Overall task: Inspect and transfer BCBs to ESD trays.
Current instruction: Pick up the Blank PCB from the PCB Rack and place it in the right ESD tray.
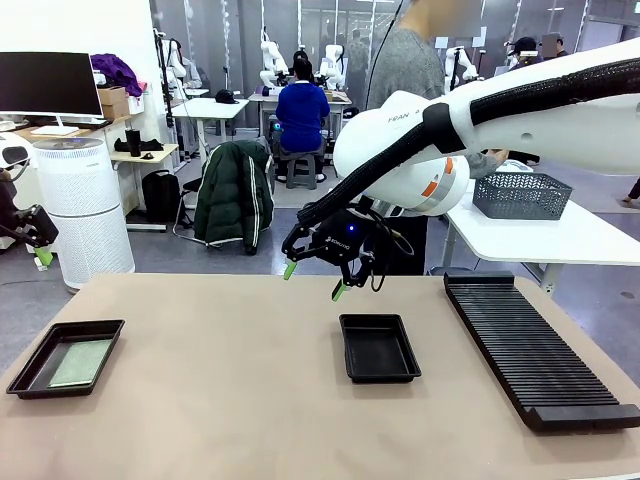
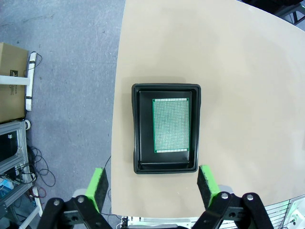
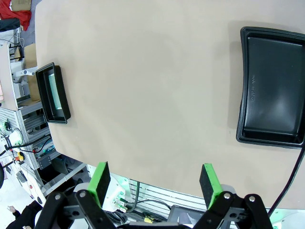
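Observation:
One green BCB [image 2: 171,124] lies flat in the black ESD tray [image 2: 143,129] near the table's left edge; the front view shows that tray [image 1: 30,368] and board [image 1: 82,362] too. My left gripper [image 2: 153,183] hangs open high above this tray, holding nothing. A second ESD tray [image 1: 378,347] sits empty at the table's middle, and the right wrist view has it [image 3: 271,107] at the right. My right gripper [image 1: 314,279] hovers open above the table, just behind and left of the empty tray, and its own view shows the gripper [image 3: 155,180] with nothing between its pads.
A long black slotted rack [image 1: 535,345] lies along the table's right side. A grey mesh basket [image 1: 522,195] stands on a white table behind. A person in a grey top [image 1: 400,60] stands at the far side, behind my right arm.

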Robot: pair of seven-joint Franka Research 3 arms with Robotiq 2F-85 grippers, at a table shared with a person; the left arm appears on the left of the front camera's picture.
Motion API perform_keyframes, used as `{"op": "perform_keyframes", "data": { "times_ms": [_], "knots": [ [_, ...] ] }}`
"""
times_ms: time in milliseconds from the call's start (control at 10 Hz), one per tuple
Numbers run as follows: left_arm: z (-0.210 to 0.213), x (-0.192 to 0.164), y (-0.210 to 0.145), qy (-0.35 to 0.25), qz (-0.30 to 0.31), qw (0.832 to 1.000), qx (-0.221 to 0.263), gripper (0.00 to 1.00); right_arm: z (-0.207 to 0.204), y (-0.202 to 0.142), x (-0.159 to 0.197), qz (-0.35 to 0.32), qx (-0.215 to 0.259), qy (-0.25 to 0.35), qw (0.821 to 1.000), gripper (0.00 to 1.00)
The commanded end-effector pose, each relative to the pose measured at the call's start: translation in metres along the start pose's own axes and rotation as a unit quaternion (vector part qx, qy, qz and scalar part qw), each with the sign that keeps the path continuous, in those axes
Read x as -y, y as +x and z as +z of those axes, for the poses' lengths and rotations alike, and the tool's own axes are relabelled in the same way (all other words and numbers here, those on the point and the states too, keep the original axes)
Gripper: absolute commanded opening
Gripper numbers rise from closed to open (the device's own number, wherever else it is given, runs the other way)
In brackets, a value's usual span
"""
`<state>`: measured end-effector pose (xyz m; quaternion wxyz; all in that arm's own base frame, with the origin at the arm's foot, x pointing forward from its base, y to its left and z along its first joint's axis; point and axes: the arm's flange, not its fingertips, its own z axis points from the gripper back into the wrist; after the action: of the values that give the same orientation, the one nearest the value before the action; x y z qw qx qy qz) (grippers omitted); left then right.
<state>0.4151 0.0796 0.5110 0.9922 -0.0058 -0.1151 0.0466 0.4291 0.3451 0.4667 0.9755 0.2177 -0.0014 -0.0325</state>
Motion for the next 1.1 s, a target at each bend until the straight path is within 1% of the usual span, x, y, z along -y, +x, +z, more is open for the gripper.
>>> {"op": "perform_keyframes", "data": {
  "times_ms": [0, 1000],
  "knots": [
    [-0.0031, -0.0005, -0.0014, 0.0, -0.001, 1.0, 0.006, 1.0, 0.0008, -0.0007, -0.0009, -0.006, 0.002, -0.003, 1.0, 1.0],
    [-0.0031, -0.0005, -0.0014, 0.0, -0.001, 1.0, 0.006, 1.0, 0.0008, -0.0007, -0.0009, -0.006, 0.002, -0.003, 1.0, 1.0]
  ]
}}
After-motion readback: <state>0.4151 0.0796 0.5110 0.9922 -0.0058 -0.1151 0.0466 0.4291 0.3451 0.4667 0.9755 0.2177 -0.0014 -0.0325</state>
